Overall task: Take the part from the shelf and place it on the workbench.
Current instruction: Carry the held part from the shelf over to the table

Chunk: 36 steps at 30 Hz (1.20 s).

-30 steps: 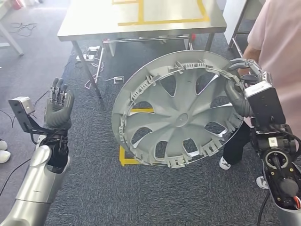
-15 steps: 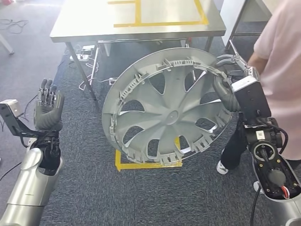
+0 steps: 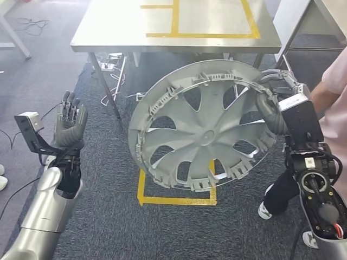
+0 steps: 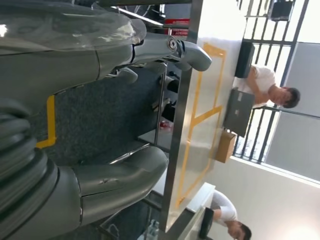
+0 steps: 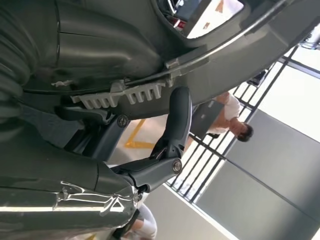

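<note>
Two hands show in the head view: the right hand (image 3: 273, 100) grips the rim of a grey wheel cover (image 3: 202, 127), which is tilted in the air above the carpet, in front of a yellow tape square (image 3: 175, 195). Well apart, the left hand (image 3: 69, 122) is raised, fingers apart, holding nothing. Beyond both hands stands the steel surface (image 3: 122, 27). A person's arm (image 3: 327, 92) reaches in just beside the right hand.

From the left wrist, the left hand's fingers (image 4: 124, 172) are spread, with the surface (image 4: 196, 150) beyond them.

From the right wrist, fingers (image 5: 177, 120) clamp the wheel cover's rim (image 5: 124, 92).
</note>
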### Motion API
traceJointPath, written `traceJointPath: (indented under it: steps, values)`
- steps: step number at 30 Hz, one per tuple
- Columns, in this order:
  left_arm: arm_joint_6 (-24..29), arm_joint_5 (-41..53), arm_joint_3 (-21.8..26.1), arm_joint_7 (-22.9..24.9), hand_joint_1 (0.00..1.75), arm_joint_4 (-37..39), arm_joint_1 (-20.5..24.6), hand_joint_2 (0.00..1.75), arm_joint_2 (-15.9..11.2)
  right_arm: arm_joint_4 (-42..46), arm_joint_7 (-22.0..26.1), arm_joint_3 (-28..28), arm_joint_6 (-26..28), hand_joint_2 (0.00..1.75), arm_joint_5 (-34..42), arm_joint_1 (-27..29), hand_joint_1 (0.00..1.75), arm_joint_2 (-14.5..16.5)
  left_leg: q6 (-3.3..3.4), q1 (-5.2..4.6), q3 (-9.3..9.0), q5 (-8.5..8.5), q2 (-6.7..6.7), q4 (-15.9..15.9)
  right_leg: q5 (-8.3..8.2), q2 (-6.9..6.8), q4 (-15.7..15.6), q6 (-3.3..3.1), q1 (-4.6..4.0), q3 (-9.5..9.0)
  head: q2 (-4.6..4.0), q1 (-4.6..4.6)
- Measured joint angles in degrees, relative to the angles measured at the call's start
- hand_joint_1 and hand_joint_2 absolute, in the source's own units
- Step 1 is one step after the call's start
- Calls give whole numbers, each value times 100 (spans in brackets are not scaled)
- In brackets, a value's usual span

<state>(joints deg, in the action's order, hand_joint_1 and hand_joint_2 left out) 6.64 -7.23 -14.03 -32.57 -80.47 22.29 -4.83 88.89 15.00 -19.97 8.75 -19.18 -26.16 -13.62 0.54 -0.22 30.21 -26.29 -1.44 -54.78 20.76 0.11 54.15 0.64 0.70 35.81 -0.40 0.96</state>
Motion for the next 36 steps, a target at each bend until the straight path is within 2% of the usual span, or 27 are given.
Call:
traceJointPath:
  steps: [1, 2, 3, 5, 6, 7, 8, 10, 11, 12, 15, 16, 17, 20, 21, 22, 23, 24, 26, 27, 28, 29, 31, 33, 34, 36]
  values:
    - [2, 1, 0, 1, 0, -4, 5, 175, 2, -1, 4, 2, -1, 175, -3, -6, 175, 0, -32, 3, 114, 5, 15, -207, 17, -3, -25, -28, 15, -53, 1, -14]
    - [4, 2, 0, 1, 0, -7, 1, 175, 0, -3, 8, 3, -1, 175, -3, -9, 175, 0, -71, 15, 308, -31, 34, -528, 42, -4, -51, -50, 33, -111, 1, -33]
    - [7, 2, 0, 2, 0, -5, -14, 175, -2, -7, 9, 3, -2, 175, -2, -5, 175, 1, -115, 33, 558, -117, 54, -917, 76, -5, -65, -68, 42, -163, 0, -62]
    - [12, 2, 0, 4, 0, 6, -69, 175, -5, -26, 8, -3, -7, 175, -1, 28, 175, 2, -178, 72, 1020, -422, 78, -1536, 175, -4, -72, -78, 54, -274, -1, -123]
    - [12, 2, 0, 4, 0, 13, -92, 175, -4, -36, 7, -9, -9, 175, -1, 48, 175, 2, -192, 89, 1157, -502, 87, -1630, 230, -2, -72, -73, 59, -339, -1, -151]
    - [11, 2, 0, 5, 0, 17, -103, 175, -2, -44, 7, -15, -12, 175, -1, 62, 175, 2, -193, 101, 1209, -454, 94, -1535, 287, 0, -72, -60, 66, -412, 0, -178]
    - [10, 2, 0, 5, 0, 20, -104, 175, -1, -49, 6, -18, -13, 175, -1, 67, 175, 3, -186, 109, 1172, -255, 100, -1257, 344, 0, -71, -42, 74, -488, 0, -200]
    - [8, 2, 0, 5, 0, 22, -97, 175, -3, -49, 6, -18, -15, 175, -1, 58, 175, 3, -161, 110, 963, 402, 129, -419, 465, -4, -63, 16, 81, -622, 0, -250]
    - [6, 1, 0, 11, 0, 22, -93, 175, -4, -45, 5, -16, -16, 175, -1, 50, 175, 3, -138, 99, 877, 625, 147, -104, 518, 0, -65, 53, 77, -658, 0, -270]
    - [4, 0, 0, 16, 0, 21, -91, 175, -5, -41, 0, -16, -19, 175, -1, 42, 175, 3, -108, 82, 829, 761, 155, 84, 563, 2, -76, 95, 70, -683, 0, -277]
    - [2, -1, 0, 27, 0, 7, -69, 175, -4, -4, -18, 2, -25, 175, -3, 28, 175, 3, 20, 63, 746, 716, 140, 145, 648, -3, -74, 214, 72, -764, 1, -254]
    - [2, 0, 0, 26, 0, 0, -53, 175, -2, 8, -17, 8, -25, 175, -4, 23, 175, 3, 65, 69, 688, 683, 135, 151, 694, -9, 51, 235, 80, -734, 1, -238]
    - [2, 1, 0, 26, 0, -7, -39, 175, 0, 17, -16, 13, -25, 175, -4, 19, 175, 3, 106, 68, 625, 651, 127, 153, 779, -14, 296, 245, 87, -622, 1, -206]
    - [4, -1, 0, 30, 0, -12, -45, 175, 4, 22, -22, 20, -28, 175, -2, 35, 175, 3, 181, 34, 465, 525, 102, 154, 1197, -15, 1491, 230, 65, 61, 1, -86]
    - [5, -2, 0, 34, 0, -12, -57, 175, 5, 22, -25, 20, -31, 175, -3, 45, 175, 2, 191, 16, 412, 479, 91, 153, 1306, -14, 1718, 217, 49, 239, 1, -58]
    - [6, -3, 0, 38, 0, -12, -66, 175, 8, 22, -26, 19, -33, 175, -5, 54, 175, 2, 198, -2, 358, 436, 81, 152, 1346, -14, 1788, 202, 34, 344, 1, -33]
    - [7, -4, 0, 43, 0, -13, -70, 175, 10, 23, -27, 19, -35, 175, -7, 58, 175, 2, 204, -21, 298, 391, 70, 151, 1284, -14, 1690, 175, 15, 371, 1, -7]
    - [7, -4, 0, 45, 0, -14, -69, 175, 12, 28, -27, 20, -36, 175, -8, 59, 175, 2, 209, -43, 232, 346, 61, 150, 1115, -13, 1448, 138, -6, 329, 1, 19]
    - [7, -5, 0, 46, 0, -19, -64, 175, 16, 48, -25, 25, -36, 175, -8, 56, 175, 2, 218, -85, 94, 243, 50, 148, 488, -5, 676, 11, -81, 165, 0, 61]
    - [7, -7, 0, 51, 0, -21, -64, 175, 17, 57, -26, 27, -37, 175, -8, 50, 175, 2, 211, -103, 45, 195, 41, 146, 235, -3, 323, -53, -118, 81, -1, 70]
    - [8, -9, 0, 62, 0, -23, -65, 175, 19, 67, -28, 31, -40, 175, -8, 45, 175, 2, 195, -110, 20, 153, 33, 145, 50, 1, 84, -106, -154, 9, -1, 66]
    - [9, -11, 0, 76, 0, -25, -67, 175, 19, 77, -33, 39, -44, 175, -8, 41, 175, 2, 174, -114, 6, 126, 27, 130, -3, 0, -30, -145, -174, -34, 0, 60]
    - [16, -14, -1, 102, 0, -51, -69, 175, 20, 112, -44, 54, -51, 175, -12, 32, 175, 2, 124, -114, -11, 77, 21, 97, 17, -2, -87, -180, -155, -153, 0, 62]
    - [22, -14, -1, 108, 0, -90, -49, 175, 20, 144, -52, 62, -56, 175, -16, 13, 175, 2, 50, -104, 107, -19, 31, -186, 42, -7, -148, -205, -107, -269, 0, 44]
    - [22, -14, -1, 116, 0, -104, -42, 175, 17, 155, -59, 62, -61, 175, -17, 0, 175, 2, 3, -81, 289, -122, 39, -503, 61, -10, -168, -212, -88, -315, 0, 25]
    - [18, -15, -1, 139, 0, -113, -48, 175, 9, 165, -82, 62, -83, 175, -22, -19, 175, 2, -93, -5, 806, -397, 51, -1280, 126, -10, -173, -215, -57, -375, 1, -30]
